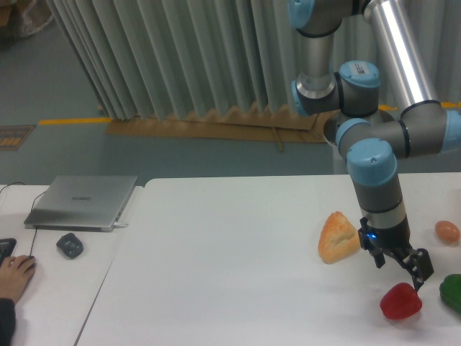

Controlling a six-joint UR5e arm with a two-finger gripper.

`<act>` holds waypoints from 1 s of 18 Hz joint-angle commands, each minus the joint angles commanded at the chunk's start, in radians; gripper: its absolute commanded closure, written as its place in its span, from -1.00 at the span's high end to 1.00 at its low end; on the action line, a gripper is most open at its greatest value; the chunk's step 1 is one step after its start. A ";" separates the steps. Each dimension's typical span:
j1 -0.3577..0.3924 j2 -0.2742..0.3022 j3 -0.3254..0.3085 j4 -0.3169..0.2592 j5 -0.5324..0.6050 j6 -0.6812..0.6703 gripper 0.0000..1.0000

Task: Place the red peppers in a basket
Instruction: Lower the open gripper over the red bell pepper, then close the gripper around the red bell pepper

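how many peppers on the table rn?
2. The red pepper sits near the table's front right, just under the open gripper. The green pepper is to its right, cut off by the frame edge. More could lie out of frame.

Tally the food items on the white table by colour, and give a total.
Red: 1, glossy red bell pepper
Green: 1, green pepper at the right edge
Orange-pink: 1, small egg-like ball
Golden-orange: 1, wedge-shaped bread roll
Total: 4
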 joint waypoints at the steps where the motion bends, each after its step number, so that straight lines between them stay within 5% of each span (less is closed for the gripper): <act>1: 0.000 -0.006 0.000 0.000 0.000 0.000 1.00; 11: 0.000 -0.048 -0.008 -0.003 0.000 -0.014 1.00; 12: 0.002 -0.048 -0.009 -0.005 -0.003 -0.014 0.77; 13: 0.002 -0.045 -0.009 -0.008 -0.005 -0.014 0.26; 14: 0.003 -0.039 -0.011 -0.011 -0.008 -0.009 0.09; 18: 0.005 -0.031 -0.009 -0.012 -0.020 -0.008 0.02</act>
